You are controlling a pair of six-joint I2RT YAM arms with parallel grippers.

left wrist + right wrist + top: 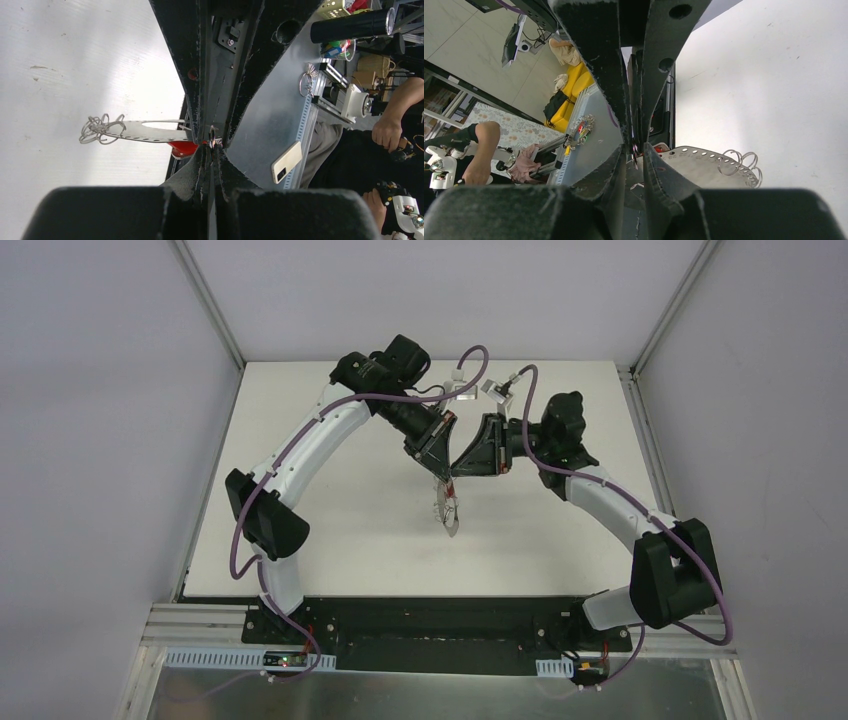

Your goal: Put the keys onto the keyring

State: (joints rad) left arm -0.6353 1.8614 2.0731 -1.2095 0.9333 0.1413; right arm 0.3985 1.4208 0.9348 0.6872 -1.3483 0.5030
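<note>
Left gripper: we see it pinching the thin grey oval perforated keyring, frame centre.
Right gripper: we cannot tell.

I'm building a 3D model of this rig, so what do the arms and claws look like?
The left arm and right arm have white tubular links, black joint housings and a purple cable clipped alongside. The left claw and right claw have black, wedge-shaped fingers with round holes.

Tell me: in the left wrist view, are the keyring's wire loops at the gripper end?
No: the wire loops bunch at the end of the keyring opposite the left gripper.
</note>
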